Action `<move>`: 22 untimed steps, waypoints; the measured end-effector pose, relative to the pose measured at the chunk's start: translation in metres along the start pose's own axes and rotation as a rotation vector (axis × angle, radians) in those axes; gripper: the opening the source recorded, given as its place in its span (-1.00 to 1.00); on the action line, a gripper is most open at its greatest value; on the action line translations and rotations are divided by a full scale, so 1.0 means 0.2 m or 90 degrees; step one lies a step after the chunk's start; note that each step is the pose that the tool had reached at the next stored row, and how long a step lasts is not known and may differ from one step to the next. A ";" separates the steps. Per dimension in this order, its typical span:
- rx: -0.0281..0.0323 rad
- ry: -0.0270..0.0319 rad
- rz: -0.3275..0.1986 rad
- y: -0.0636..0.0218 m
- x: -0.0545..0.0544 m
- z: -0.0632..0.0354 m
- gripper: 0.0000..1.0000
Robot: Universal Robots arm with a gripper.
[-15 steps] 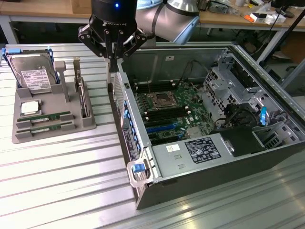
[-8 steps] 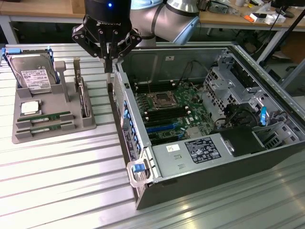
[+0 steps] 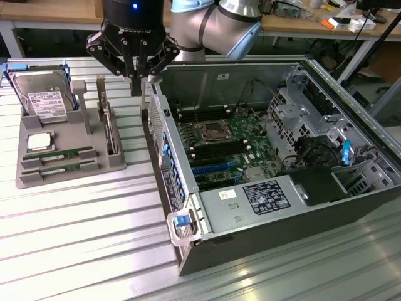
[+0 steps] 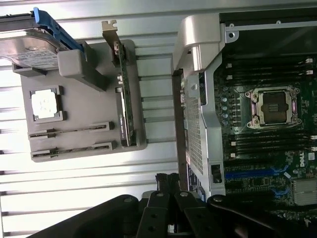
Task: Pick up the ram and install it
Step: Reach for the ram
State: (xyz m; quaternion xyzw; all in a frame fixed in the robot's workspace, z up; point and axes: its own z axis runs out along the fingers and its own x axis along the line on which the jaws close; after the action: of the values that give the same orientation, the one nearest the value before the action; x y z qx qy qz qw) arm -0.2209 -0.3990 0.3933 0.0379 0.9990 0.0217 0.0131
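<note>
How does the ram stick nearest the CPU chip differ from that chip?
The ram stick is long, narrow and green; the CPU chip is square and silver. The ram stick stands on edge in a slot; the CPU chip lies flat in a recess. Both sit in the grey tray, clear of the gripper.

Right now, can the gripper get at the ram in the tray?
Likely yes. Both ram sticks lie uncovered in the tray, nothing over them. The gripper hangs above the gap between tray and case; the upright card beside them is the one thing to clear.
</note>
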 end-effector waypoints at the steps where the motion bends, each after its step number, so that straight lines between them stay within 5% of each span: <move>1: 0.0000 0.0000 0.000 0.000 0.01 0.000 -0.79; 22: 0.0000 0.0000 0.000 -0.010 0.13 -0.003 -0.79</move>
State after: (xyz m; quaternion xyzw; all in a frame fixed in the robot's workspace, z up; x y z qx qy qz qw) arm -0.2463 -0.3989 0.3933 0.0379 0.9990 0.0217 0.0131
